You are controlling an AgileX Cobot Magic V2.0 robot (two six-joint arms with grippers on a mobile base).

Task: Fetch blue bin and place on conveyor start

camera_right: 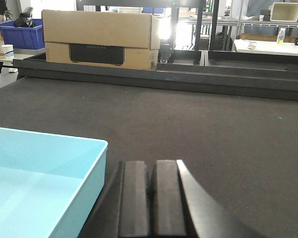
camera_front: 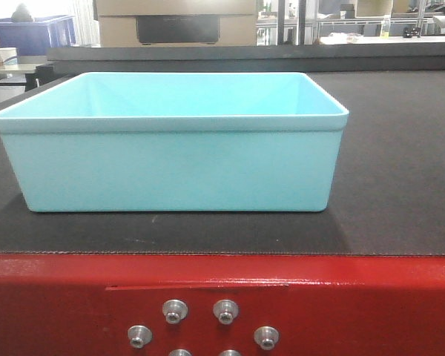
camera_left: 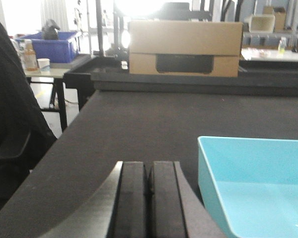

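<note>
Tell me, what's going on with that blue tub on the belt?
The blue bin sits flat and empty on the dark conveyor belt, just behind the red frame. Nothing is holding it. The left gripper and right gripper are both shut and empty, one beside each end of the bin.

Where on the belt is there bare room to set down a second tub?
Bare belt lies right of the blue bin, and a wide stretch runs behind it up to the cardboard box. The strip between bin and red frame is narrow.
</note>
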